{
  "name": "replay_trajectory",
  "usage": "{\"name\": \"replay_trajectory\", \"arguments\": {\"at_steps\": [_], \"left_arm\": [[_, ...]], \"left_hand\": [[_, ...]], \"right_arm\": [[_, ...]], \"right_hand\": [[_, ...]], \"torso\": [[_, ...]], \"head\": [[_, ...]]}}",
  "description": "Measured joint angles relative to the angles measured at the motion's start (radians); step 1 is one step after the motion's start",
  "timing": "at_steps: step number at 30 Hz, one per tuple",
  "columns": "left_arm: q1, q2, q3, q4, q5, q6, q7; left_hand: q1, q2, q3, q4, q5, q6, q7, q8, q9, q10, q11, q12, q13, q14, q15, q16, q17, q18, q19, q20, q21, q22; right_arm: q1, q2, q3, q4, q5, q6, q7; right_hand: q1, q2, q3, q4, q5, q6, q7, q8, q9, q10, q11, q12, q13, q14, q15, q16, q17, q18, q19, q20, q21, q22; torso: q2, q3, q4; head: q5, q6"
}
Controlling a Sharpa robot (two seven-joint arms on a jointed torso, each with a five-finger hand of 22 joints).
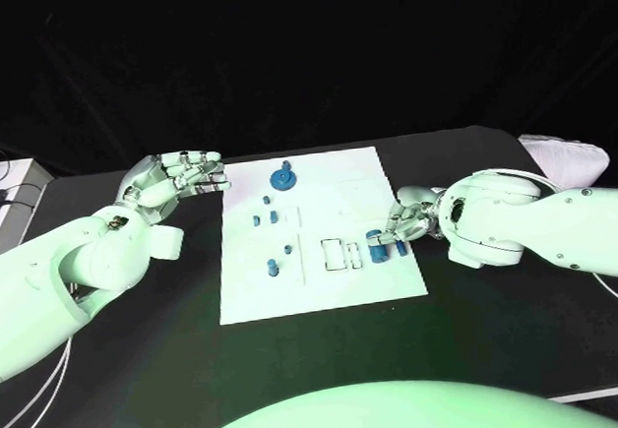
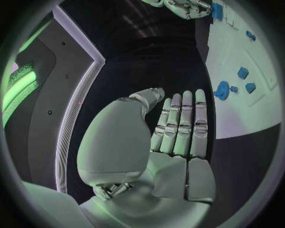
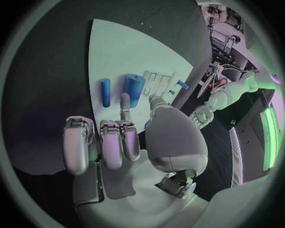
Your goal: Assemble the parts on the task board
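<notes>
The robot's silver right hand point(image 1: 412, 219) covers part of the white task board's point(image 1: 339, 281) right edge in the head view; contact between its fingertips and the two blue cylindrical parts point(image 1: 385, 247) cannot be confirmed. The small blue pieces point(image 1: 263, 218) further left are too small to identify. In the left wrist view the board point(image 2: 237, 111) is cut off at the circle's rim.

A robotics lab or demonstration booth: a black table point(image 1: 546, 345) stands before black backdrop curtains point(image 1: 298, 57), a white task board point(image 1: 317, 233) with blue parts point(image 1: 284, 180) lies at its centre, and wall panels with lit green strips point(image 2: 18, 90) enclose the space.
</notes>
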Motion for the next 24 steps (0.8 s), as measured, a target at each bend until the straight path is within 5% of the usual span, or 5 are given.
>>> {"name": "replay_trajectory", "arguments": {"at_steps": [24], "left_arm": [[0.0,-0.011,0.0,0.004,0.0,0.0,-0.008]], "left_hand": [[-0.008,0.0,-0.003,0.003,0.0,0.0,0.0,0.0,-0.001,0.004,0.004,0.0,0.0,0.0,0.0,0.0,0.004,0.0,0.0,0.0,0.0,0.0]], "right_arm": [[-0.033,0.06,-0.001,-0.053,-0.093,0.049,-0.013]], "right_hand": [[-0.017,0.009,-0.031,-0.001,-0.047,0.001,-0.008,0.012,0.035,0.0,-0.007,0.0,0.0,0.0,0.0,0.0,0.0,0.002,0.0,0.0,0.007,0.0]], "torso": [[0.0,0.0014,-0.0015]], "head": [[0.012,-0.009]]}}
